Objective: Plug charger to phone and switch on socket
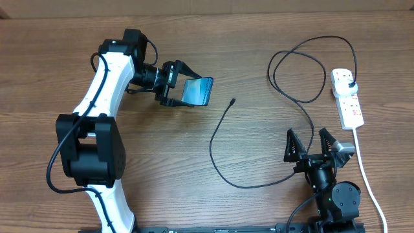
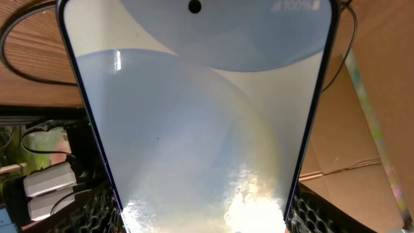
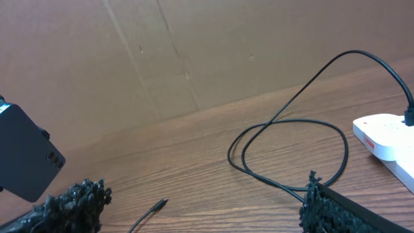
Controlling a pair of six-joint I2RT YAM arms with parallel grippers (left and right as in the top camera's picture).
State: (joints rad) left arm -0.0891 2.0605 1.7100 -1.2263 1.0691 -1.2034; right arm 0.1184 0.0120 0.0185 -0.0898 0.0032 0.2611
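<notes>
Your right gripper [image 1: 306,136]: nearest base, fingers spread wide, holding nothing. Charger [image 1: 232,101]: tip lies loose on table [image 1: 259,39], well apart from phone. Cable curves past your right gripper, loops, and runs to socket [image 1: 348,98] with plug seated at far end. Your left gripper [image 1: 183,87]: clamped on phone [image 1: 198,91], tilted, lit screen filling left wrist view.

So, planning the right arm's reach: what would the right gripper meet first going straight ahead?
Probably not the looped cable of the charger, lying just ahead of the open right gripper. The gripper is well above the table, so it would pass over.
</notes>
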